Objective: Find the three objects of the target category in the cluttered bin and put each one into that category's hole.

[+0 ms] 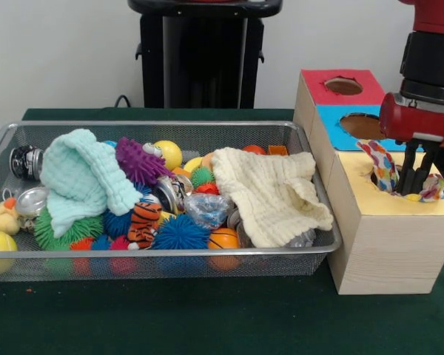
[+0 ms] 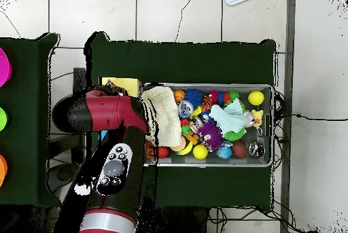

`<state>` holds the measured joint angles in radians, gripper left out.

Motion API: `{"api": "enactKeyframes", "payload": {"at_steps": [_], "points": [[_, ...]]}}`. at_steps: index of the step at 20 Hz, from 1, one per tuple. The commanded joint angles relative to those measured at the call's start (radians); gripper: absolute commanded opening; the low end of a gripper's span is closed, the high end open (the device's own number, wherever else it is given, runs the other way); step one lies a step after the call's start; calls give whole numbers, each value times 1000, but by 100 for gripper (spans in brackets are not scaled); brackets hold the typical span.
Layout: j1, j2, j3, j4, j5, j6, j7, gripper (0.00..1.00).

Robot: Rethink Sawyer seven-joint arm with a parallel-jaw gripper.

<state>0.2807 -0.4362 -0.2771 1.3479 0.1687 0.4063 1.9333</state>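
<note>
I see the gripper (image 1: 413, 177) low in the yellow hole (image 1: 399, 186) of the wooden box (image 1: 385, 244), at 3 o'clock from the wire bin (image 1: 163, 262). A multicolour cloth (image 1: 379, 164) drapes the hole's rim beside the fingers; can't tell if they're pinching it. Cream cloth (image 1: 270, 194) and mint cloth (image 1: 81, 181) lie atop the bin clutter.

Hand (image 1: 412, 186) tips sunk inside the yellow hole (image 1: 399, 185), its grip on the patterned cloth (image 1: 379, 164) unclear.
</note>
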Motion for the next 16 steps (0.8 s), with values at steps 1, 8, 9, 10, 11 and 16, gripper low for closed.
{"api": "enactKeyframes", "payload": {"at_steps": [1, 8, 9, 10, 11, 16], "points": [[-68, 298, 15, 55, -79, -136, 134, 0], [-101, 236, 64, 97, -103, -156, 77, 0], [-103, 217, 67, 108, -96, -141, 80, 0], [-106, 197, 70, 115, -94, -118, 72, 0], [-108, 178, 73, 122, -92, -95, 63, 0], [-117, 106, 86, 159, -88, -37, 40, 0]]}}
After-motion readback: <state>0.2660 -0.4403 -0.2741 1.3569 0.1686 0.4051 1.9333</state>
